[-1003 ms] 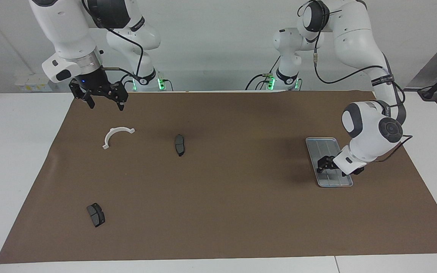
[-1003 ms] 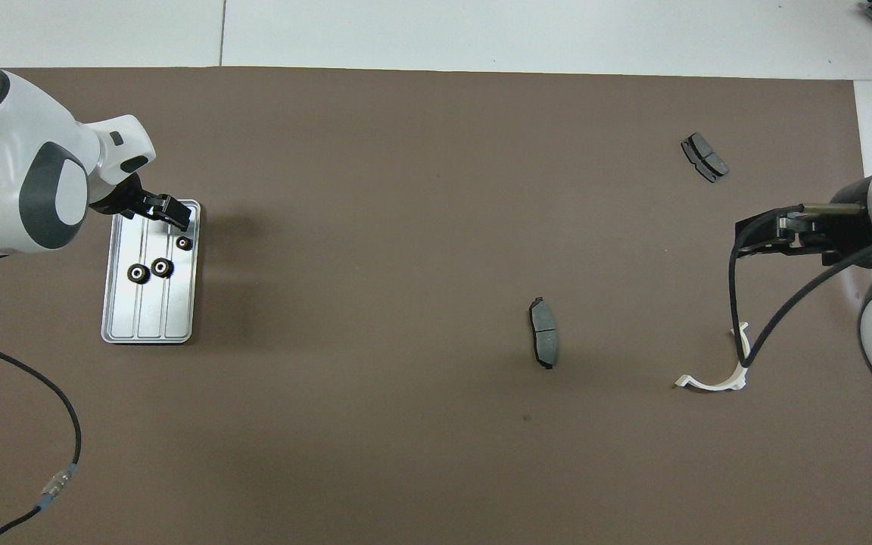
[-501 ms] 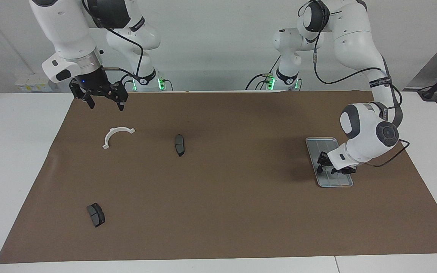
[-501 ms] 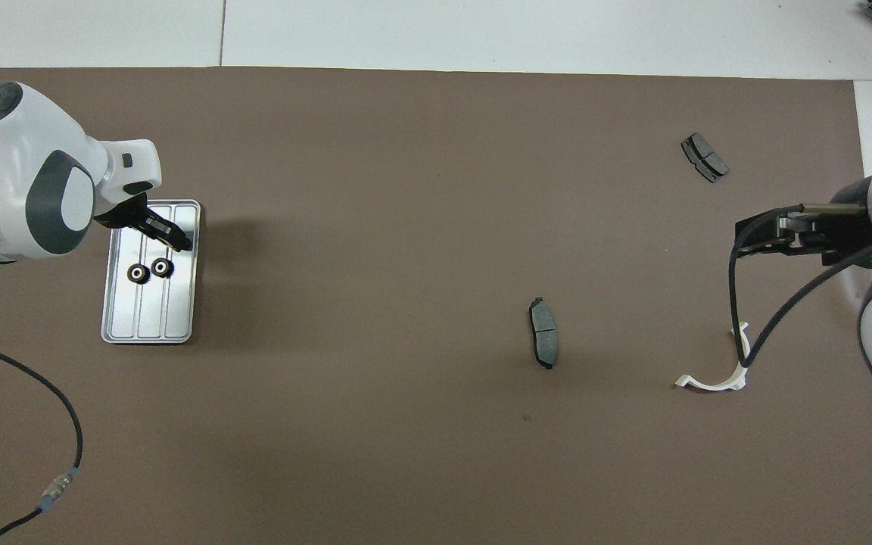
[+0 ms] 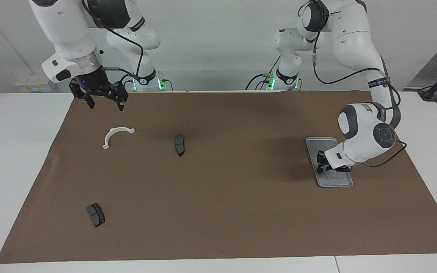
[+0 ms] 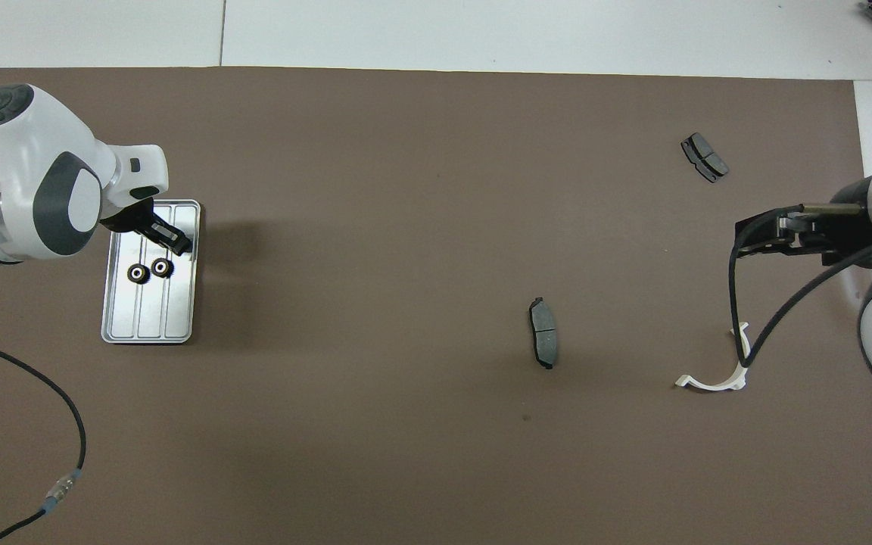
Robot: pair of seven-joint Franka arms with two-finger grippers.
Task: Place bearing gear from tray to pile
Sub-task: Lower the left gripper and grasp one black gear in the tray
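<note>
A white bench [image 5: 10, 151] carries a broad brown mat [image 5: 218, 197] that covers most of its top. On the mat, toward the left arm's end, lies a flat silver-grey tray [image 5: 334, 183] with a raised rim and lengthwise grooves. Near the middle of the mat rests a dark brake pad [image 5: 179, 145]. A white curved bracket [image 5: 115, 135] lies beside it, toward the right arm's end. A second dark brake pad [image 5: 95, 214] sits farther from the robots than the bracket, at the same end. In the overhead view the tray [image 6: 147, 333] and the middle pad [image 6: 543, 333] lie well apart.
</note>
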